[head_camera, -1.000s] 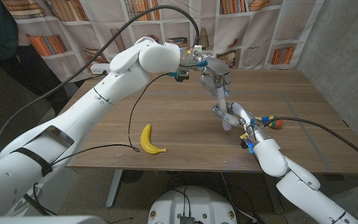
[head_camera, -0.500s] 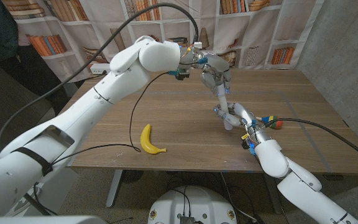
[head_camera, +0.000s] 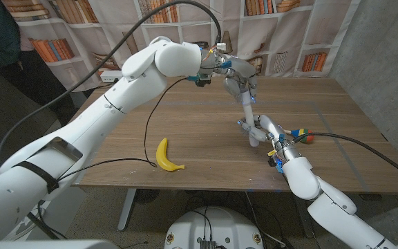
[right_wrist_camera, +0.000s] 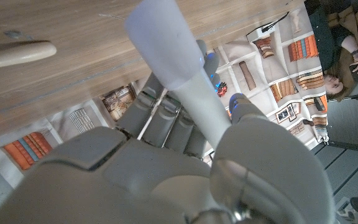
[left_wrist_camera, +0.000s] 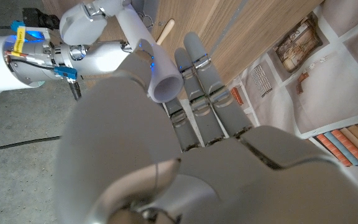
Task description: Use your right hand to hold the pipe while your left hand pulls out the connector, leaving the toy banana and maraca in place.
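Now right hand (head_camera: 262, 129) grips pipe (head_camera: 249, 114) low end above table (head_camera: 206, 131); left hand (head_camera: 239, 81) apparently clasps its top, connector hidden; banana (head_camera: 166, 156), maraca (head_camera: 301, 135) apart.

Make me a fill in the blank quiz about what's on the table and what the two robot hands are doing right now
1. The yellow toy on the table nearest the left arm is a ____.
2. The right hand grips the lower end of the white ____.
3. The left hand holds the pipe assembly's ____ end.
4. The maraca lies beside the ____ hand.

Missing words: banana; pipe; upper; right
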